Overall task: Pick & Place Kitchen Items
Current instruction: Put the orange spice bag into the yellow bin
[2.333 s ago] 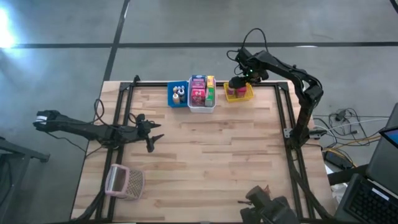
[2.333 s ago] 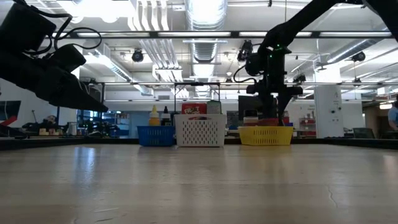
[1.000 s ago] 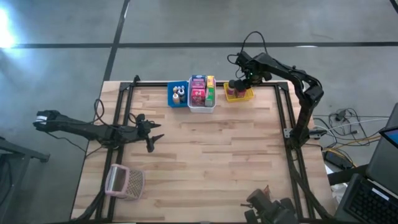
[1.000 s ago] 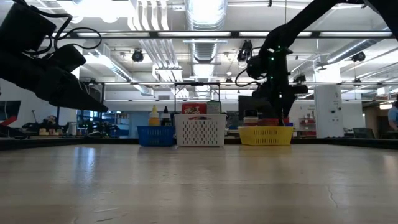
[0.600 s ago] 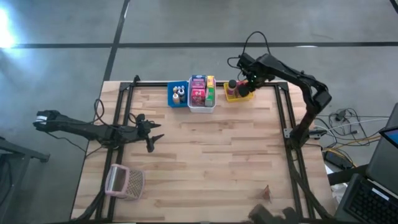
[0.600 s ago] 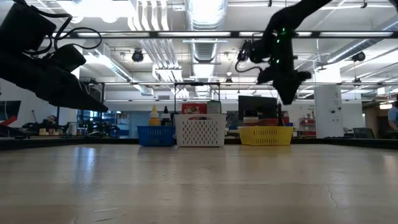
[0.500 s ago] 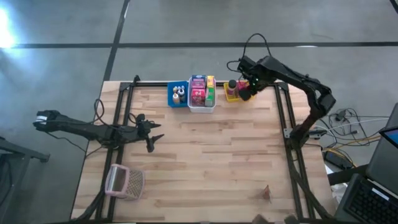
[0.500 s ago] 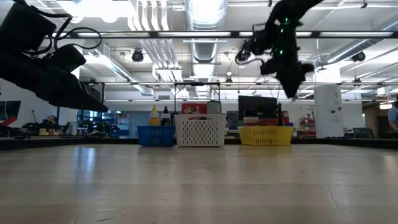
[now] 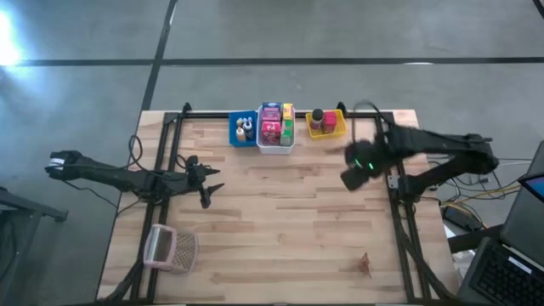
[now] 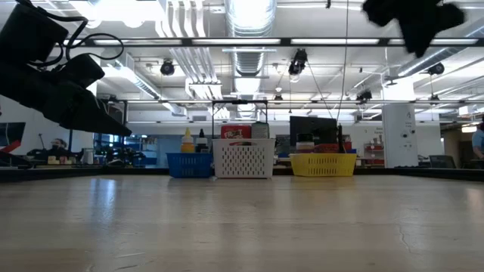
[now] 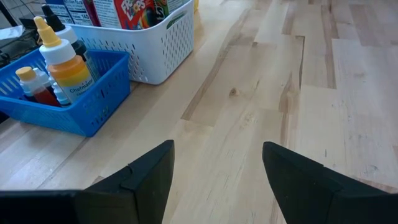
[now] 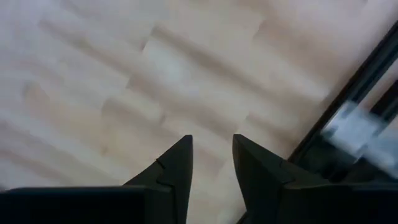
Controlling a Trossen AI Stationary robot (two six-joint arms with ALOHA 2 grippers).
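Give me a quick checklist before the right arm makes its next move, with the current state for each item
1. Right gripper empty: ok, nothing shows between its fingers, which stand slightly apart.
2. Right gripper clear of the bins: ok, in the high view it hangs over bare table near the right edge, apart from the yellow bin.
3. Left gripper out of the way: ok, open and empty over the table's left side.
4. Bins upright: ok, blue bin, white bin and yellow bin stand in a row at the far edge.
5. Mesh basket contents: cannot tell.
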